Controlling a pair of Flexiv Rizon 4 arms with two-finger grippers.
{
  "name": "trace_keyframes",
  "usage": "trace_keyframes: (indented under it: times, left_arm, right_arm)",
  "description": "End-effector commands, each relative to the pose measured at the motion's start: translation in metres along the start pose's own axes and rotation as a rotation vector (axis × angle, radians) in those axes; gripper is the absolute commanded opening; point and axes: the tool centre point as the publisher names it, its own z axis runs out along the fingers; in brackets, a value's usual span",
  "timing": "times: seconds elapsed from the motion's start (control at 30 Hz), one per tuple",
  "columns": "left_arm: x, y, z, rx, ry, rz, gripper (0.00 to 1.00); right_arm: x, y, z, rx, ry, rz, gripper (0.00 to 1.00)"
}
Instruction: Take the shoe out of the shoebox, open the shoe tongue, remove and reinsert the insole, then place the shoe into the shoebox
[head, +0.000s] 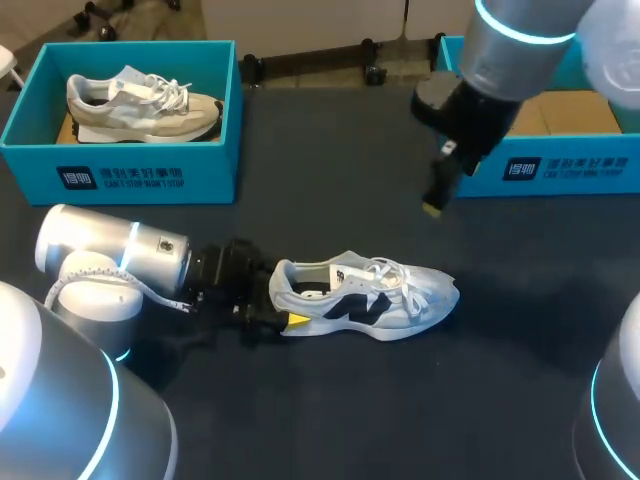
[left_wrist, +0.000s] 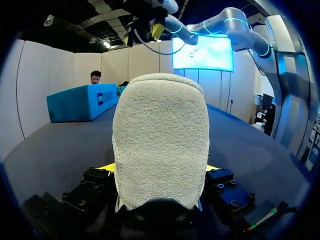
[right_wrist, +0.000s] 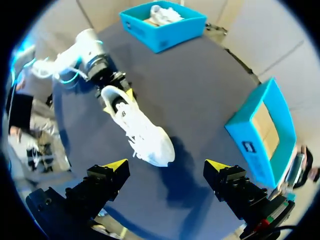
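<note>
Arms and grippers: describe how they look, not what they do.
Left arm and right arm have rounded silver-grey shells with glowing cyan rings. A pale cable loops beside the left wrist. Left gripper and right gripper are black and blocky, with bright yellow tips.

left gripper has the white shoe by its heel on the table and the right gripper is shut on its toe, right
Not quite. The left gripper does hold the white shoe by its heel on the table, but the right gripper is open and hangs in the air apart from the shoe, with nothing between its fingers. The right wrist view shows this.
</note>
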Motion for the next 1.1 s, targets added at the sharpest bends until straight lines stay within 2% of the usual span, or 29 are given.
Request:
trace_keyframes:
  times: [0.03,0.2,0.73,0.9,1.1]
  left_arm:
    - [0.000,0.002,0.003,-0.001,0.000,0.000,0.00]
    - [0.000,0.002,0.003,-0.001,0.000,0.000,0.00]
    - [0.000,0.002,0.003,-0.001,0.000,0.000,0.00]
    - [0.000,0.002,0.003,-0.001,0.000,0.000,0.00]
    - [0.000,0.002,0.003,-0.001,0.000,0.000,0.00]
  right_arm:
    - [0.020,0.015,0.000,0.058,-0.068,0.079,1.00]
    - [0.034,0.027,0.002,0.029,-0.112,0.214,1.00]
    - [0.034,0.027,0.002,0.029,-0.112,0.214,1.00]
    - [0.047,0.032,0.002,-0.010,-0.152,0.515,1.00]
    - [0.056,0.032,0.009,-0.005,-0.164,0.688,1.00]
